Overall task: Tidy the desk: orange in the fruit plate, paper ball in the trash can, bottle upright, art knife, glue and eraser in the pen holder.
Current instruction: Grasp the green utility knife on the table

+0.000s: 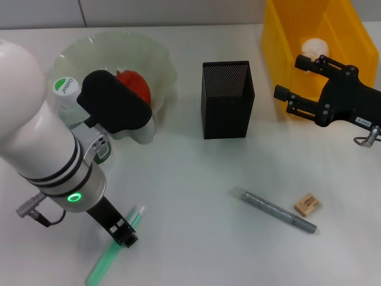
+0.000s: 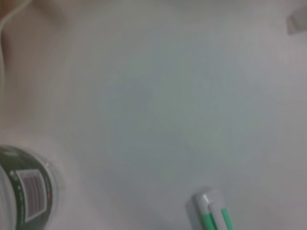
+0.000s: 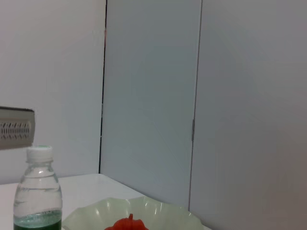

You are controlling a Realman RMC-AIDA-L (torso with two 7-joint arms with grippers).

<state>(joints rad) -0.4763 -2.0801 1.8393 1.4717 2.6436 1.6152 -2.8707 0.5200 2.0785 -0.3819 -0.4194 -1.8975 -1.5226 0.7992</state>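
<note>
Your left gripper [image 1: 121, 231] hangs low over the desk [image 1: 190, 179], right at the upper end of the green-and-white stick [image 1: 112, 252], which lies at about 7 o'clock from the pen holder [image 1: 228, 99]. I judge this is the pick of that stick; whether it is the art knife or the glue, I cannot tell. I also cannot tell whether the left tool stands apart or together, so check that before you descend.

Line the jaws across the stick's narrow width, not along it, and close near its middle so it does not swing when lifted. The bottle [image 1: 68, 95] stands upright at roughly 12 o'clock from the gripper, beside the fruit plate [image 1: 161, 56] that holds the orange [image 1: 134, 84]. Keep the forearm off both as you rise. Carry the stick to the pen holder, tip it upright and release only once its lower end is inside the mesh.

Your right gripper [image 1: 290, 75] hovers over the trash can [image 1: 280, 36] with jaws apart and empty; the paper ball [image 1: 314, 46] lies inside. The grey stick [image 1: 274, 211] and the eraser [image 1: 307, 204] wait at 5 o'clock from the holder
</note>
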